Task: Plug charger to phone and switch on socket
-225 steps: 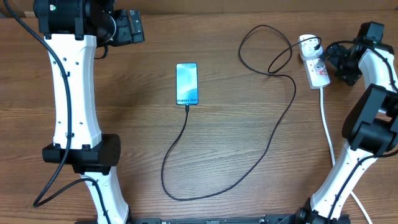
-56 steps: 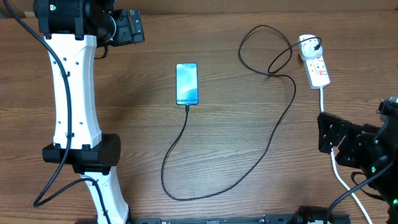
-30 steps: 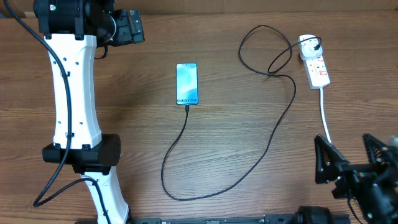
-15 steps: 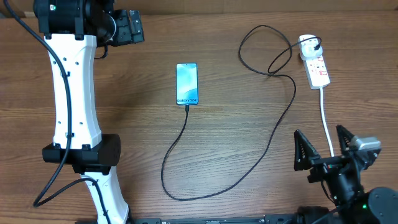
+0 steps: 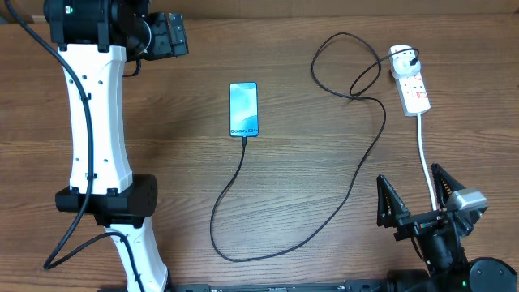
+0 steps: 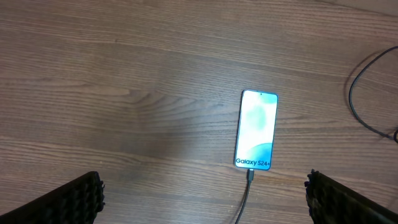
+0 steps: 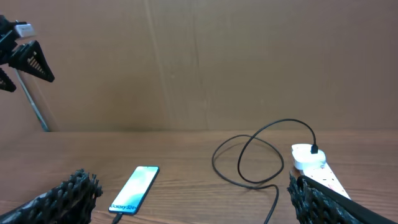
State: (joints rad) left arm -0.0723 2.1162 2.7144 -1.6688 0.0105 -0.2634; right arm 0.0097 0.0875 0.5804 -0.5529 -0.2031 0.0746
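Note:
The phone (image 5: 244, 109) lies flat mid-table, its blue-teal screen lit. The charger (image 5: 357, 178), a thin black cable, runs from its connector tip (image 6: 249, 176) at the phone's near end, where it looks plugged in, through a wide loop to the plug head on the white socket (image 5: 413, 91) at the far right. My left gripper (image 5: 166, 35) hangs open high over the far left; its fingers (image 6: 68, 200) frame the phone (image 6: 256, 129) from above. My right gripper (image 5: 415, 201) stands open near the front right edge, empty, facing the phone (image 7: 134, 188) and socket (image 7: 314, 163).
The socket's thick white cord (image 5: 422, 146) runs down the right side toward my right gripper. The left arm's white column (image 5: 96, 138) stands along the left side. A brown wall (image 7: 199, 62) closes off the far edge, and a thin pole (image 7: 34, 102) stands at its left.
My right gripper, up at the socket several seconds ago, has pulled back to the front right edge, turned to face the table, and shifted slightly left. Left arm, phone and cable have not moved.

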